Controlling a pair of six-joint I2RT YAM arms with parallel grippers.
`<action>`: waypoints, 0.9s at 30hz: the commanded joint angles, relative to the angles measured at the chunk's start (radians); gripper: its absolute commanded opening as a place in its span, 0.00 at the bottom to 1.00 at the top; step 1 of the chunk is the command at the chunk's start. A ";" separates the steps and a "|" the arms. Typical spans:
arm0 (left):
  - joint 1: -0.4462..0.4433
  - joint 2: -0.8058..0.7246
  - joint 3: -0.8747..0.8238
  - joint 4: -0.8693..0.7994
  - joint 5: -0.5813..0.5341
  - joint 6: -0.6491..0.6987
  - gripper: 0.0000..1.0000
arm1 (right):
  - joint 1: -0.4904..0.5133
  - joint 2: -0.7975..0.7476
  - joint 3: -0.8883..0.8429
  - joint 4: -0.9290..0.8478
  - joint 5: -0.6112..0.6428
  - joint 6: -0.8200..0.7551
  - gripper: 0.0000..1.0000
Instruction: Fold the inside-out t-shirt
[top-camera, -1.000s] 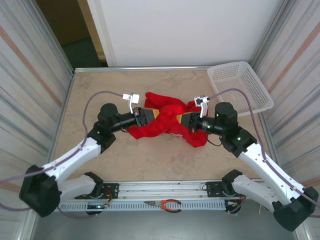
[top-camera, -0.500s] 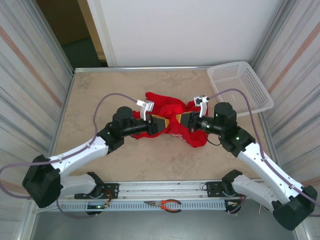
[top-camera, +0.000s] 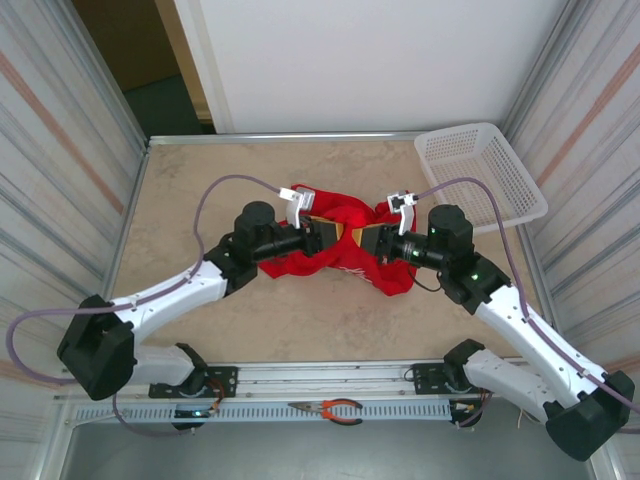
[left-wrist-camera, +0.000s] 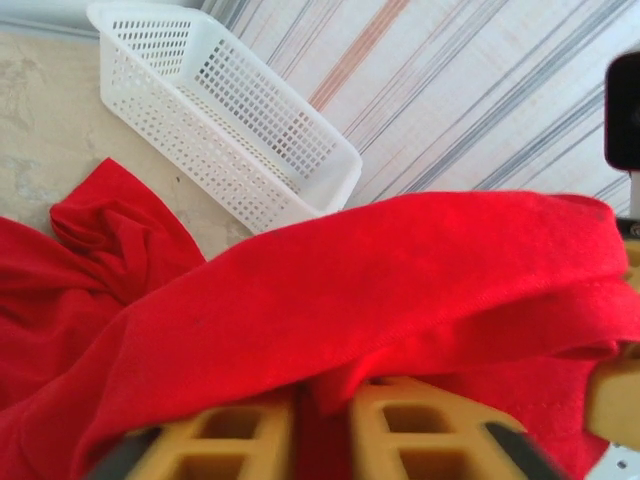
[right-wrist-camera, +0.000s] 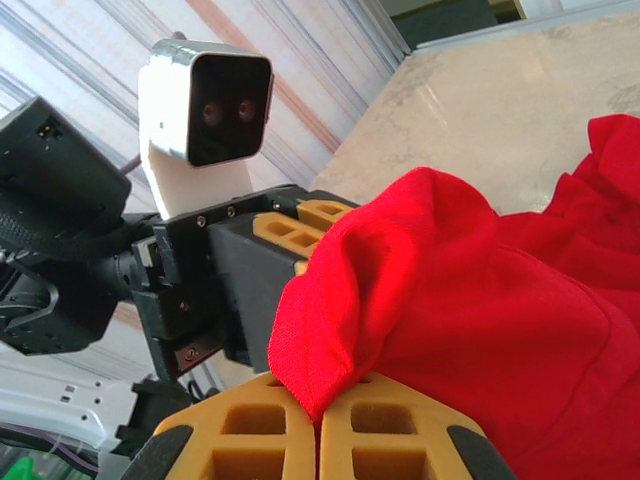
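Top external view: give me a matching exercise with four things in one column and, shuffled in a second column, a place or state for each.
Things:
1. t-shirt
2. basket
3. pliers
4. left gripper

Places or states:
A. at the far right corner of the table
B. closing on red cloth
C. bunched up in the middle, red
D. lying at the near edge, between the arm bases

Pairs: 1-C, 2-A, 3-D, 4-B
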 joint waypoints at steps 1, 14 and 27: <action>0.033 -0.005 0.064 0.002 0.041 0.020 0.00 | -0.010 -0.002 -0.010 0.020 -0.008 0.001 0.00; 0.183 -0.012 0.231 0.141 0.651 -0.360 0.00 | -0.146 0.212 0.116 -0.216 0.253 0.049 0.61; 0.184 -0.037 0.261 0.027 0.638 -0.262 0.00 | -0.095 -0.031 0.146 -0.295 0.227 0.017 0.66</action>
